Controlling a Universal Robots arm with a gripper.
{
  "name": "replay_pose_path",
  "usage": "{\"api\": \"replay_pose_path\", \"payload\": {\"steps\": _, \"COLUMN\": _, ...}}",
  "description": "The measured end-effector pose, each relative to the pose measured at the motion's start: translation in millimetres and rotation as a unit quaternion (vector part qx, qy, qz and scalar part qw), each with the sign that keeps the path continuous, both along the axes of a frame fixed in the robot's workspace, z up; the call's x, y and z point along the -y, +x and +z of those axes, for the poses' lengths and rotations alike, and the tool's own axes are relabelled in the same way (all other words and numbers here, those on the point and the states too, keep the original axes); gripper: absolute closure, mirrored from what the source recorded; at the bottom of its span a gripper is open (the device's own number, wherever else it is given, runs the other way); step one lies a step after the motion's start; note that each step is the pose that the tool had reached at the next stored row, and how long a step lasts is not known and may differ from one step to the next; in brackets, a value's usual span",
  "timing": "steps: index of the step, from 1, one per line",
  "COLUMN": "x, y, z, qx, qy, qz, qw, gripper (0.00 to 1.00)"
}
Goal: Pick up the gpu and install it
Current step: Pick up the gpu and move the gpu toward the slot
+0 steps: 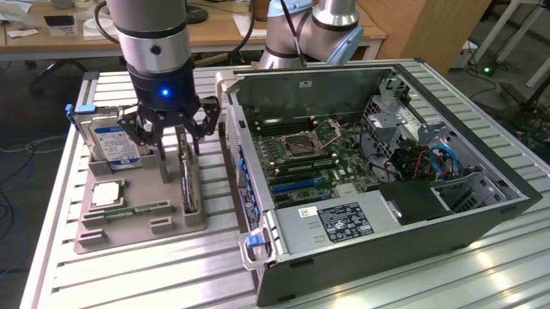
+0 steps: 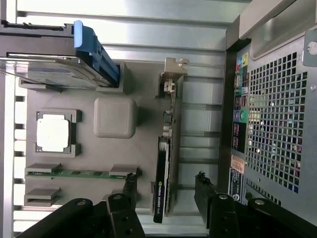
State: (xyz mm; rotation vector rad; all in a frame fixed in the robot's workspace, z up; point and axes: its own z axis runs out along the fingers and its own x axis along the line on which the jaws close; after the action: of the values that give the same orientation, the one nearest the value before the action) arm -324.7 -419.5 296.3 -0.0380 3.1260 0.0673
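The gripper hangs over the gpu, fingers spread wide to straddle it. The card stands edge-up in its tray, easy to pinch.

The ribbed silver metal table top shines under the light — the flat grey plastic parts tray on it is matt and smooth. The thin dark gpu card has a glossy black face; the grey computer case shows perforated sheet metal.
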Motion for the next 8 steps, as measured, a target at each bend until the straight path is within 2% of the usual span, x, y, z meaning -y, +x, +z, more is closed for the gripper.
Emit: {"api": "replay_pose_path", "payload": {"steps": 8, "x": 0.3, "y": 0.8, "z": -8.7, "qx": 0.0000, "qy": 0.0000, "qz": 0.000, "qw": 1.0000, "gripper": 0.41}}
